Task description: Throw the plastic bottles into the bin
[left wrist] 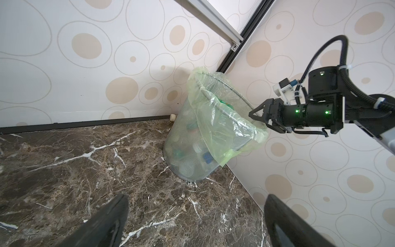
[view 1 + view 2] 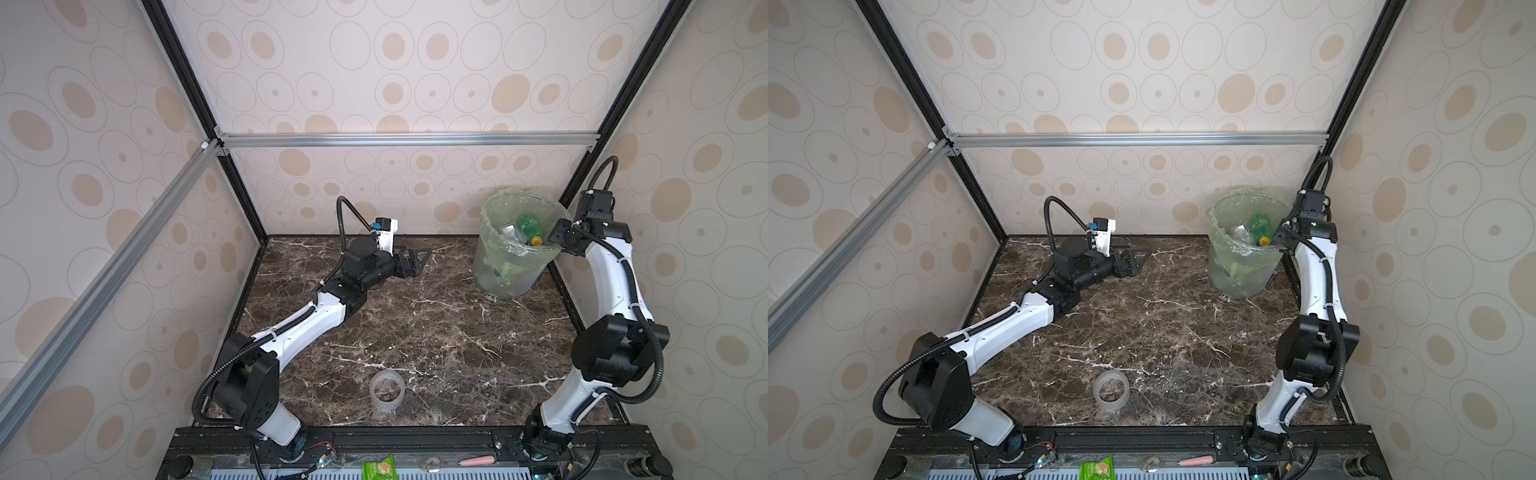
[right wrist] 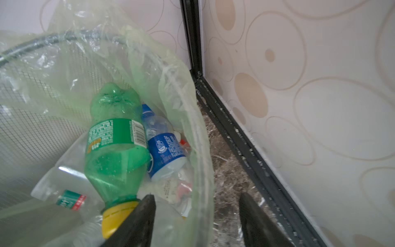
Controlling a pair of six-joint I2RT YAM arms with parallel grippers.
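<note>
1. a dark brown marble table (image 2: 415,332) veined in white, closed in by cream walls printed with beige ovals. in both top views the bin (image 2: 490,266) (image 2: 1225,270), a grey mesh bucket lined with a pale green bag, stands in the far right corner. a green bottle (image 2: 528,224) (image 2: 1261,224) with a yellow cap lies on top of the pile inside, its cap toward the right gripper (image 2: 559,239) (image 2: 1280,239), which hangs at the rim. the left gripper (image 2: 415,259) (image 2: 1136,262) is held high near the far wall, well apart from the bin. a clear tape roll (image 2: 387,390) (image 2: 1111,389) sits near the front edge.
2. in the left wrist view the left gripper (image 1: 195,201) shows its fingers (image 1: 115,211) spread wide over bare marble, nothing between them. beyond it, blurred blue and green shapes show through the bin's (image 1: 192,132) mesh. the right gripper (image 1: 259,116) is at the rim.
3. in the right wrist view the green bottle (image 3: 115,149) fills part of the bin's mouth. it has a dented base, a green label with a barcode, and a yellow cap just beside one dark finger. the right gripper (image 3: 195,196) has its jaws apart with the bin's bag-covered rim between them. beside the green bottle lies a clear blue-labelled bottle (image 3: 164,149) with a blue cap; lower lies a clear bottle with a green-and-red label (image 3: 70,200).
</note>
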